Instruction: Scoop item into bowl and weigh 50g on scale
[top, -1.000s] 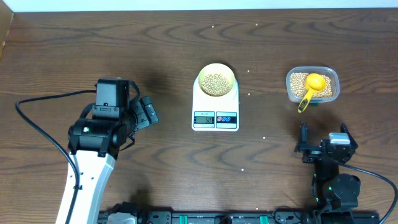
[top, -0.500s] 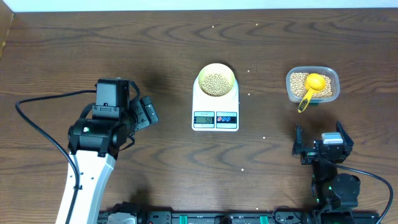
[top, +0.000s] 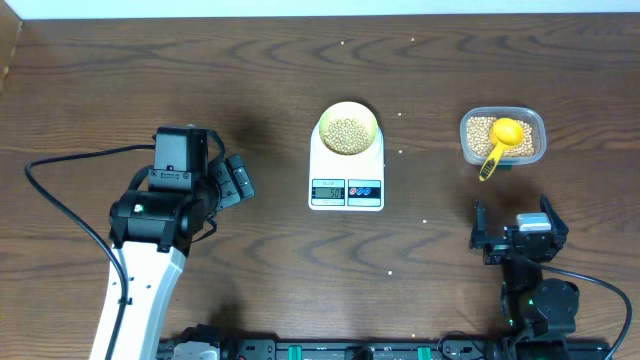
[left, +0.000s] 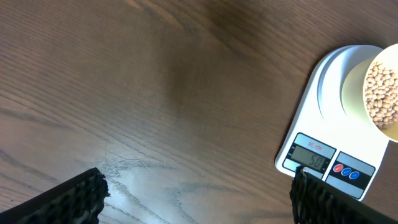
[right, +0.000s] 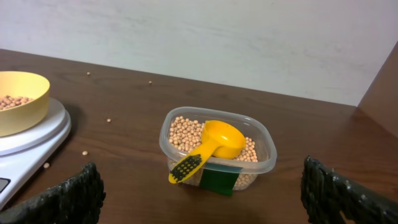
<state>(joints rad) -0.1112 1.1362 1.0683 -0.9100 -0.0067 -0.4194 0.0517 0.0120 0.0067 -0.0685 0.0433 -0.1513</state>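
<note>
- Beans (top: 348, 131) fill the bottom of the pale-yellow bowl (top: 348, 105), which sits on the far half of the scale (top: 320, 168).
- The scale's long axis runs from far to near. Its display and three round buttons face the robot's side, and digits are lit on the display, though I cannot read them surely.
- To the right of the scale, well apart from it, stands a clear container (top: 537, 120) with more beans in it.
- A yellow scoop (top: 503, 135) lies in that container. Its cup rests on the beans, and its handle slants over the near rim, toward the scale's side and the robot.
- A dark green label (right: 219, 178) is on the container's near wall.
- A few stray beans (top: 425, 222) lie on the table (top: 150, 80) around the scale, most of them to its right and behind it.
- The left gripper (top: 238, 180) hangs left of the scale with its jaws spread wide and nothing in them.
- The right gripper (top: 512, 222) is to the right of the scale and nearer the robot than the container, with its jaws wide and nothing in them.
- A black cable (top: 60, 165) loops far to the left of the scale.
- Nothing lies between either gripper and the scale except bare wood and loose beans.
</note>
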